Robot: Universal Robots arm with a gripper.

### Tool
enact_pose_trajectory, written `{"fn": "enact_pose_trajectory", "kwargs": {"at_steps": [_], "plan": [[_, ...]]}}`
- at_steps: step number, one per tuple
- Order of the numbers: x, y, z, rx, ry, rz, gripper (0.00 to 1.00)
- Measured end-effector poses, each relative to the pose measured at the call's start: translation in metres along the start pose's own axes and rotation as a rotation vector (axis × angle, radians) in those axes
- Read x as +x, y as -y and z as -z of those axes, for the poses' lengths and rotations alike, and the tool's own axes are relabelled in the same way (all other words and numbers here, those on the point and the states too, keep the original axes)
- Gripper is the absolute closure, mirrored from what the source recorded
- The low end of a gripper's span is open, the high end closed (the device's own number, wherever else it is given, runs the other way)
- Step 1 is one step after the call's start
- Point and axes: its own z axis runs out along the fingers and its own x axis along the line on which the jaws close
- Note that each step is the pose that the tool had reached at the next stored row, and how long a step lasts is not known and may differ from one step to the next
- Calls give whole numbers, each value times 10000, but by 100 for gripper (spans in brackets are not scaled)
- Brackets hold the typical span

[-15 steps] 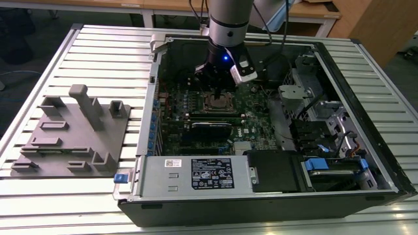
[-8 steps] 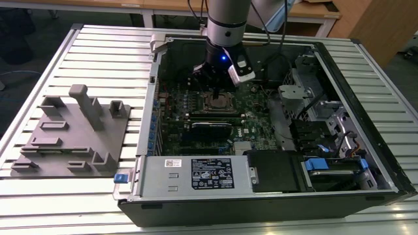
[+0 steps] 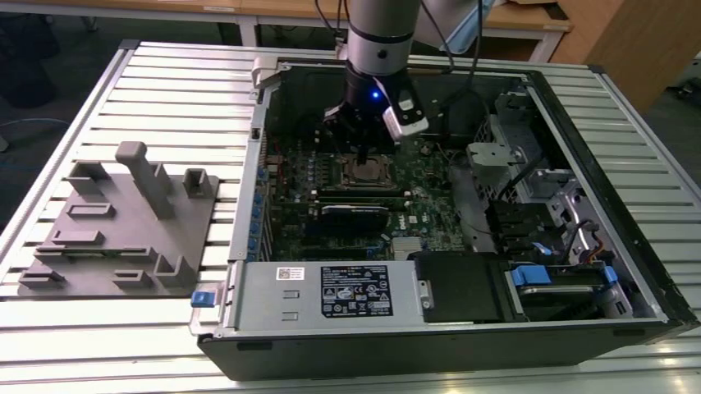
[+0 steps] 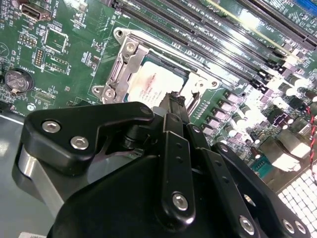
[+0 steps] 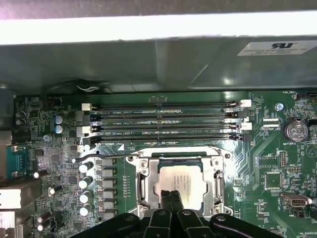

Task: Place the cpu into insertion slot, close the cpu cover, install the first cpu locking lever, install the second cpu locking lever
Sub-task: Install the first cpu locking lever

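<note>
One grey block of moulded holders (image 3: 121, 222) sits on the slatted counter (image 3: 176, 90) at the exterior view's left, well apart from the arm. Just to its right lies the open computer case (image 3: 460, 353), with its green board (image 3: 432, 193) facing up. The arm (image 3: 382, 33) hangs nearly upright from the top edge into the case. Its wrist points straight down, and the gripper (image 3: 362, 158) is right over the socket (image 3: 368, 171) near the board's middle.

In the first wrist view the fingers (image 5: 167, 198) are pressed together with nothing seen between them, and their tips are at the near edge of the chip (image 5: 185, 183). I cannot tell whether they touch it. The chip lies flat in the socket. Its silver face shows through the window of the cover (image 5: 143, 186), which lies down around it. Further right in the case sit the drive bays with blue tabs (image 3: 531, 275).
</note>
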Motion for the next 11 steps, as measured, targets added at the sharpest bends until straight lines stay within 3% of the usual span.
{"fn": "enact_pose_trajectory", "kwargs": {"at_steps": [11], "plan": [[0,0,31,-2,1,0,89]]}}
